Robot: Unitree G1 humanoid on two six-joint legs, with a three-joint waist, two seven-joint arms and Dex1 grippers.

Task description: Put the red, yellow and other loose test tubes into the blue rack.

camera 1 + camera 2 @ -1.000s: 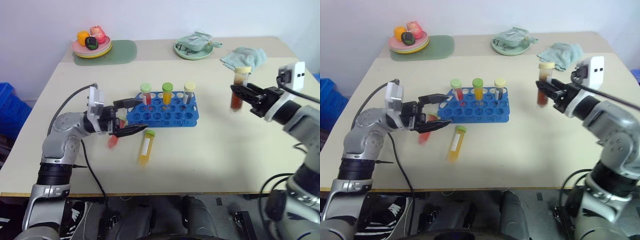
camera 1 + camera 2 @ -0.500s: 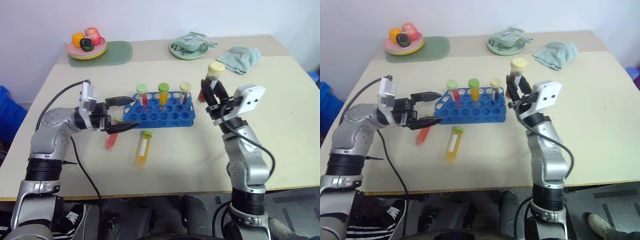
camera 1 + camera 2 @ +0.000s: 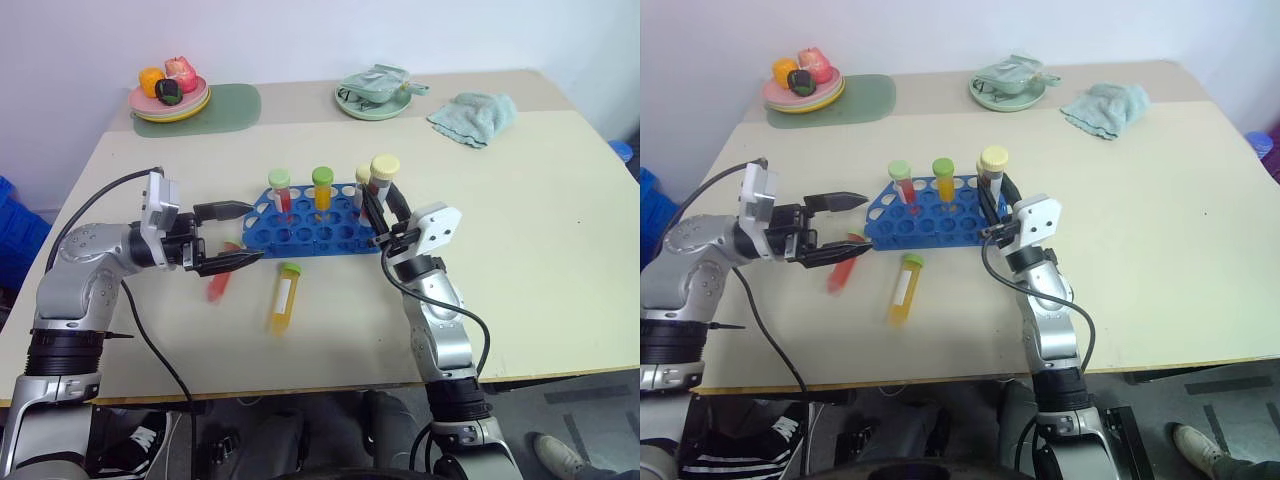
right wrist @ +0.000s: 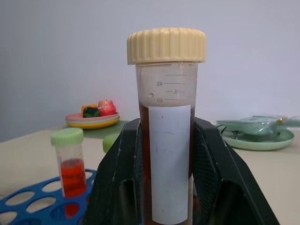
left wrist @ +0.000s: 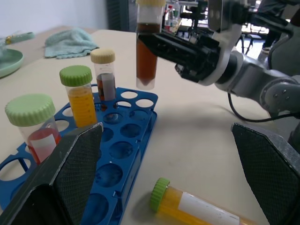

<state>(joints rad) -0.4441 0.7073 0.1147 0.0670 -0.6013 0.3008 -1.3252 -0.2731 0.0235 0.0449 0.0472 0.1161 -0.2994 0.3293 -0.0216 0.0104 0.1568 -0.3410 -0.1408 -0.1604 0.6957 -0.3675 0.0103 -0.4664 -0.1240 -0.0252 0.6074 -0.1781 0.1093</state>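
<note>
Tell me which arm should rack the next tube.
Right. The right gripper already holds the brown tube upright just above the blue rack; the left gripper is open and empty.

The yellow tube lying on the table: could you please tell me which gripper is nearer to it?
Left. The left gripper hovers open just beside the yellow tube, toward the rack's left end. The right gripper is at the blue rack's right end, holding a brown tube.

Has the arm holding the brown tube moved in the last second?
Yes. The right gripper carried the brown tube from out near the teal cloth across to the right end of the blue rack.
</note>
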